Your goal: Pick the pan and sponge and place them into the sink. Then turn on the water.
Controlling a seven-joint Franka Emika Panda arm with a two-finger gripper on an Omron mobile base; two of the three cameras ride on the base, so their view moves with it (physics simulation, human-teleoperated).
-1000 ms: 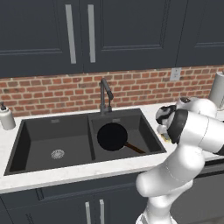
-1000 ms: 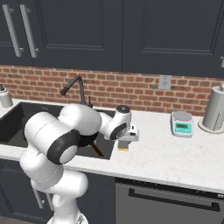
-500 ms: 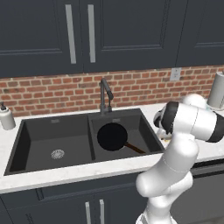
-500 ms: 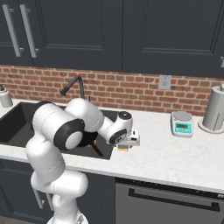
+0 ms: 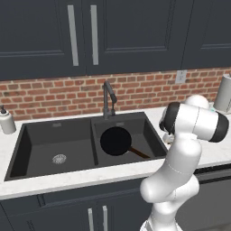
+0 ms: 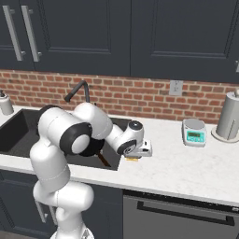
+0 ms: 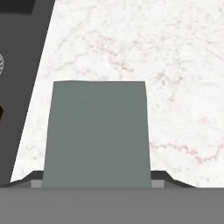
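Observation:
The black pan (image 5: 116, 140) lies flat in the right basin of the dark sink (image 5: 54, 131), its brown handle (image 5: 139, 153) pointing right. The sponge (image 6: 132, 159) lies on the white counter just right of the sink, yellow below and grey-green on top (image 7: 99, 131). My gripper (image 6: 133, 156) points down over it, and in the hand view the gripper (image 7: 99, 181) has one dark fingertip pressed against each long side of the sponge. From the right base view the arm hides most of the pan, leaving its handle (image 6: 103, 160) showing.
A dark faucet (image 5: 108, 97) stands behind the sink's divider. At the far left sits a soap dispenser (image 5: 6, 121). A small kitchen scale (image 6: 194, 132) and a paper towel roll (image 6: 228, 116) stand on the counter to the right.
The arm's elbow has swung over while the hand stayed above the sponge. The fingers have drawn in against the sponge's sides. The pan has not moved.

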